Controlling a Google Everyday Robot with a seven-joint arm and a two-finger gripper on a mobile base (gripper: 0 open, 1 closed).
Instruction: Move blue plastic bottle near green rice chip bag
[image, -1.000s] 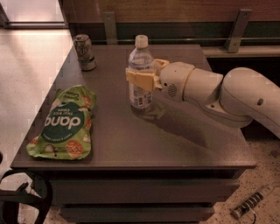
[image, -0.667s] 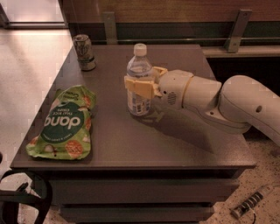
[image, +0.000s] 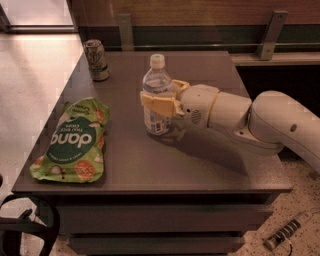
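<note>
The blue plastic bottle (image: 157, 90) is a small clear bottle with a white cap and a pale label. It stands upright near the middle of the grey table (image: 200, 165). My gripper (image: 159, 100) reaches in from the right, and its yellow fingers (image: 154, 103) are opening around the bottle's middle. The green rice chip bag (image: 75, 140) lies flat at the table's front left, with a dark green "dang" oval. The bottle is about a hand's width to the right of the bag.
A metal drink can (image: 96, 60) stands at the table's back left corner. My white arm (image: 260, 122) spans the right half of the table. A wall rail with brackets (image: 270, 35) runs behind. A power strip (image: 285, 232) lies on the floor at lower right.
My gripper has carried the bottle a little to the left and toward the front, closer to the bag. The bag and the can have not moved.
</note>
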